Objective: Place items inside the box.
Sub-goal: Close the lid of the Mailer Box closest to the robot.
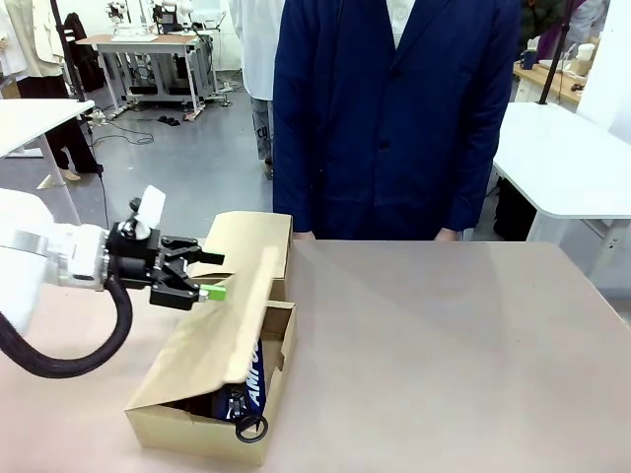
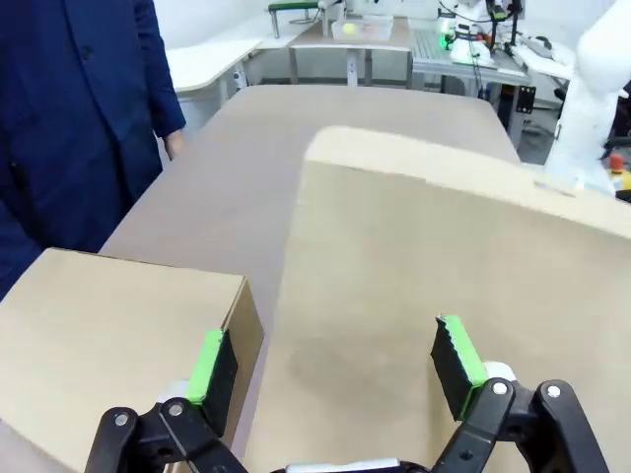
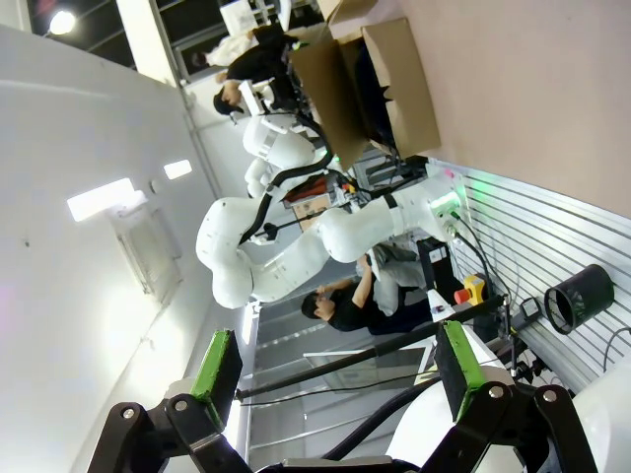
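The cardboard box (image 1: pixel 182 430) lies on the table's left side with its long flap (image 1: pixel 219 327) tilted over the opening. Through the gap at its near end I see a navy pencil case (image 1: pixel 250 378) with white print, and a black ring (image 1: pixel 252 429) at the box's lip. My left gripper (image 1: pixel 217 276) hovers open just left of the long flap, holding nothing. In the left wrist view the left gripper (image 2: pixel 333 363) spreads over that flap (image 2: pixel 444 256), with a second, closed box to its left. My right gripper (image 3: pixel 335 360) is open and empty, far from the box (image 3: pixel 394 79).
A person in a navy coat (image 1: pixel 394 108) stands at the far edge, to the right of the box, one hand (image 2: pixel 175 144) at the table's rim. The tan tabletop (image 1: pixel 444 345) stretches bare to the right of the box. White tables stand farther off.
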